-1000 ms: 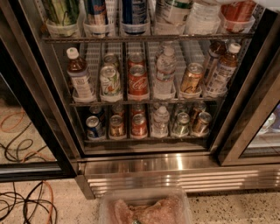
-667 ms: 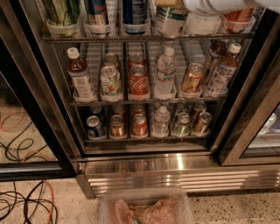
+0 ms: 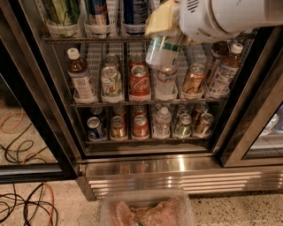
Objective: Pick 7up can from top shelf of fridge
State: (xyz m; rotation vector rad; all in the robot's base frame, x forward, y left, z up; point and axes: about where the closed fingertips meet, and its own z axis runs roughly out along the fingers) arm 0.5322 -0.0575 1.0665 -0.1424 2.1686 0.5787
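The fridge (image 3: 35,110) stands open before me, with wire racks of cans and bottles. My white arm reaches in from the upper right. My gripper (image 3: 166,32), with yellowish fingers (image 3: 158,20), is shut on the top of the 7up can (image 3: 162,52). The can is silvery-white with a green band. It hangs slightly tilted in front of the racks, just below the front rail of the top shelf (image 3: 88,39). The top shelf holds a leafy green-striped can (image 3: 64,11) and blue cans in clear cup holders.
The middle rack holds a tea bottle (image 3: 79,77), a red cola can (image 3: 139,81), a water bottle (image 3: 166,84) and more cans. The bottom rack holds several cans. Cables (image 3: 22,145) lie on the floor at left. A clear plastic tub (image 3: 146,211) sits at the bottom.
My arm has come in from the upper right across the top shelf. The 7up can has left its cup holder and now hangs lower, in front of the middle rack.
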